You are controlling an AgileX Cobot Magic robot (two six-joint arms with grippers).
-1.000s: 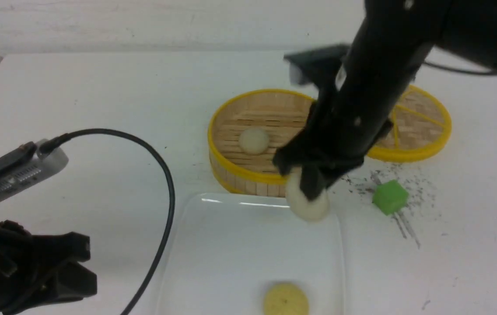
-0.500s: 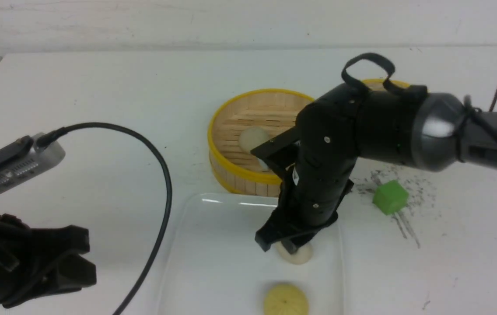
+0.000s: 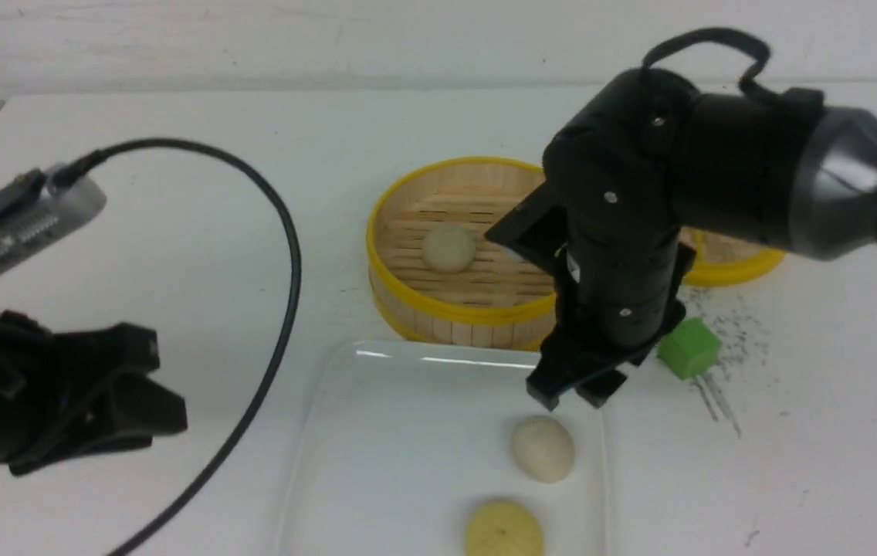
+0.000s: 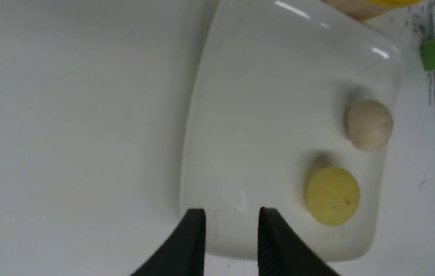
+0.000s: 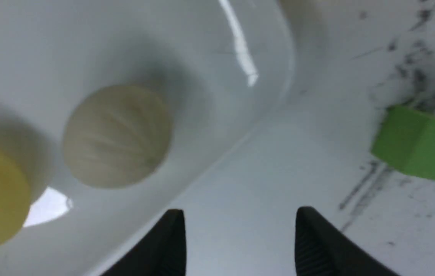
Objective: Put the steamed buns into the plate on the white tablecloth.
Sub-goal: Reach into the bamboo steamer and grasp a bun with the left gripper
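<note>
The right tool (image 3: 571, 395) hangs over the far right corner of the plate (image 3: 377, 463), its jaws spread wide and grasping nothing; in the right wrist view the two dark fingertips (image 5: 175, 230) frame only bare white tablecloth (image 3: 176, 193) just outside the plate rim. The first steamed bun (image 3: 543, 448) lies free on the plate, just nearer the robot than that tool and below it, with clear space between the bun and the fingertips. It sits close to the plate's right rim. A yellower pleated bun (image 3: 504, 529) rests on the plate too, nearer the robot, close beside the pale one but apart from it. The second steamed bun (image 3: 448, 248) lies in the round yellow-rimmed bamboo steamer (image 3: 438, 309), which stands just beyond the plate; it is to the left of the right arm and well apart from both tools. A green cube (image 3: 688, 348) sits on the speckled cloth just right of the right tool. The left tool (image 3: 157, 382) hovers off to the left of the plate, its jaws parted by a modest gap and empty; in the left wrist view its fingertips (image 4: 196, 230) show over the plate's near left edge, well apart from either bun there.
</note>
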